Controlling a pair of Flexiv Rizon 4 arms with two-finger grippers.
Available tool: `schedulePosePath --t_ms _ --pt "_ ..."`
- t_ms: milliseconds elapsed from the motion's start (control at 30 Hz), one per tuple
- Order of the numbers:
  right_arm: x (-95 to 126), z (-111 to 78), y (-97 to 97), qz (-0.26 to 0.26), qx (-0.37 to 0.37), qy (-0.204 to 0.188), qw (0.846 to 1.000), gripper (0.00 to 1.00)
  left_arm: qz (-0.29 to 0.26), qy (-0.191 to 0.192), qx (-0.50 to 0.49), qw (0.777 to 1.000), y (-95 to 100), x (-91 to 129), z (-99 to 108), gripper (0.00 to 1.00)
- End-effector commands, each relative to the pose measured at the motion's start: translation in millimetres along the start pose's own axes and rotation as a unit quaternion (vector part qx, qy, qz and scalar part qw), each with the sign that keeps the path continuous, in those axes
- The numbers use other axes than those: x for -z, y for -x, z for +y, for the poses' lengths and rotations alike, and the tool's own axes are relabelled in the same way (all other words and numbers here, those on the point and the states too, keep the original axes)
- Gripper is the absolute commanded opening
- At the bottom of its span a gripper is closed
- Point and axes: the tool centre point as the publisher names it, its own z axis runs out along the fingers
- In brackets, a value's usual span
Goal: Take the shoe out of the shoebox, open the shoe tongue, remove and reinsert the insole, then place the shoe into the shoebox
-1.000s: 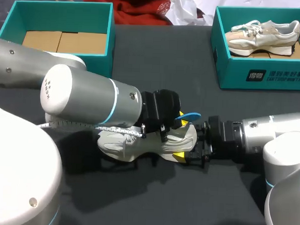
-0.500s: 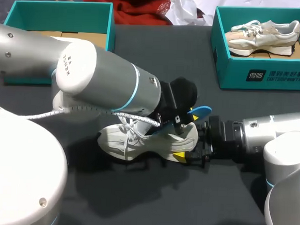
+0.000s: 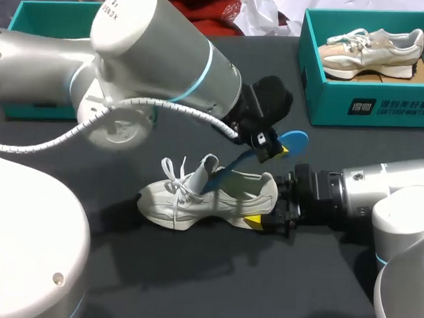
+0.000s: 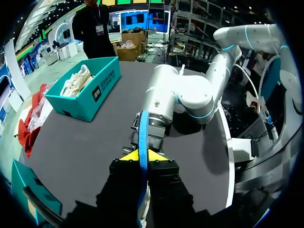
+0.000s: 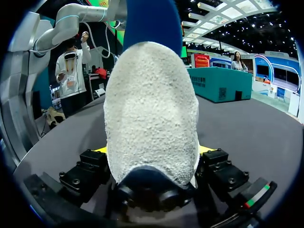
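Head view: insole [image 3: 243, 160] is being gripped half out of shoe [image 3: 196, 200] by left gripper [image 3: 269, 146], shoe being clamped by right gripper [image 3: 268, 206]; full withdrawal seemingly next.

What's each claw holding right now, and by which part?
Left claw pinches the blue insole near its free end; the other end is inside the shoe. Right claw clamps that shoe by its heel.

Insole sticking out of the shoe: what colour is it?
The insole is blue; the head view shows it best.
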Motion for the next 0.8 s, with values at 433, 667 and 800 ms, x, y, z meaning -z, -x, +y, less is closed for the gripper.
schedulePosePath --t_ms 433,667,800 --pt "-0.6 -1.1 -0.5 -0.001 -0.001 -0.002 1.0 0.0 0.04 -0.02 0.005 0.999 -5.0 33.4 3.6 0.0" --pt "-0.6 -1.1 -0.5 -0.001 -0.001 -0.002 1.0 0.0 0.062 -0.08 0.013 0.995 -9.0 49.3 -1.4 0.0" --pt "-0.6 -1.1 -0.5 -0.001 -0.001 -0.002 1.0 0.0 0.074 -0.135 0.009 0.988 -23.0 71.7 -18.5 0.0"
